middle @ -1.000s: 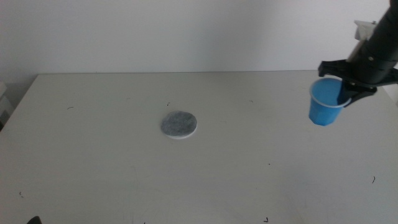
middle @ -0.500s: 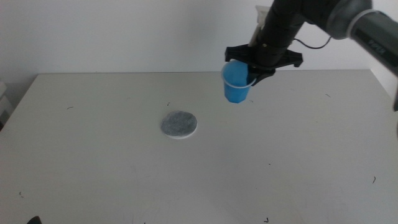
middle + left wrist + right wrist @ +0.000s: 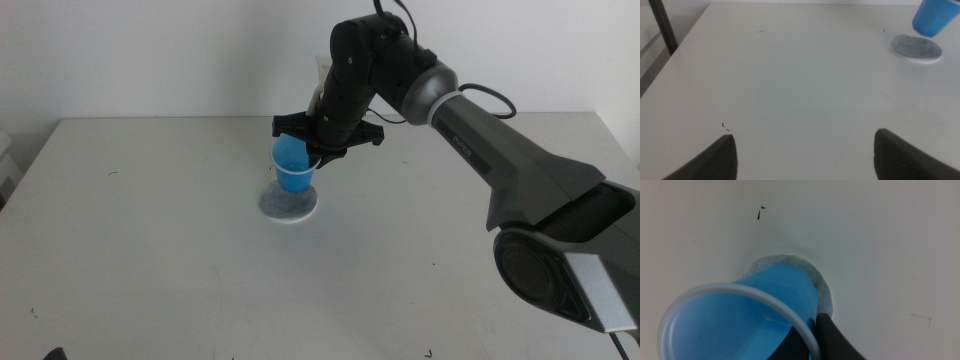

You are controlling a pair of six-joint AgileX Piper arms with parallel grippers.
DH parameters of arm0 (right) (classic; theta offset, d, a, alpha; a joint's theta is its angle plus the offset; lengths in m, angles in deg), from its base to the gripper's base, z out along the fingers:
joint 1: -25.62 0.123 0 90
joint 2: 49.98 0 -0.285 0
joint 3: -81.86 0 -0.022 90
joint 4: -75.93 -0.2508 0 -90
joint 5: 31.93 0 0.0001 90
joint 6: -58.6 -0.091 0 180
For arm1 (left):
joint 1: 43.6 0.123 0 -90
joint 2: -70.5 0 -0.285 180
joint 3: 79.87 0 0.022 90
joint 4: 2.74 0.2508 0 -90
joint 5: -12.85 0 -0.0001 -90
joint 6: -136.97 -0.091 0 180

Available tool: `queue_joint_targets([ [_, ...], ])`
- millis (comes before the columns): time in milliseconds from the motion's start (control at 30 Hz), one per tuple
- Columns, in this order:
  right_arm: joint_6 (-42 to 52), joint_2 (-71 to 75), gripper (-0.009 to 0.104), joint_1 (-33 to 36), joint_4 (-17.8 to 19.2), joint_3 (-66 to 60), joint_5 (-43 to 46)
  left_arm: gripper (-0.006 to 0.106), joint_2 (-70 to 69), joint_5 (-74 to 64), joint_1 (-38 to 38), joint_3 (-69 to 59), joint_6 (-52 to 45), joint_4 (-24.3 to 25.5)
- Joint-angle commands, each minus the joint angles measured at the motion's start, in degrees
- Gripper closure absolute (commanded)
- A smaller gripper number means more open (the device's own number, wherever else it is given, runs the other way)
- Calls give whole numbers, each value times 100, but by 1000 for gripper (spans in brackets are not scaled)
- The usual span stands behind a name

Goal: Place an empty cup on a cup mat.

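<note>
The blue cup (image 3: 293,168) hangs slightly tilted in my right gripper (image 3: 312,152), which is shut on its rim. The cup's base is low over the far part of the grey cup mat (image 3: 289,205); I cannot tell whether they touch. In the right wrist view the cup (image 3: 740,325) fills the foreground, empty inside, with the mat (image 3: 820,287) showing behind it and one dark jaw beside the rim. The left wrist view shows the cup (image 3: 935,17) and the mat (image 3: 916,48) far off. My left gripper (image 3: 804,136) is open and empty, low over the table near its front left.
The white table (image 3: 150,260) carries the cup mat and small dark specks. The right arm (image 3: 480,120) reaches across from the right, over the table's back right part. A white wall stands behind the table.
My right gripper has carried the cup from the far right, leftward across the back of the table, and down to just over the mat. The mat has not moved.
</note>
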Motion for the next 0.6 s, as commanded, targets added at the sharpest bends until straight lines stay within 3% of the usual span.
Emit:
queue_joint_targets([
  [0,-41,328,94,77,6,256,-280,-5,-73,389,6,34,62,2],
  [567,156,97,94,244,130,251,-266,-5,-73,389,6,34,62,2],
])
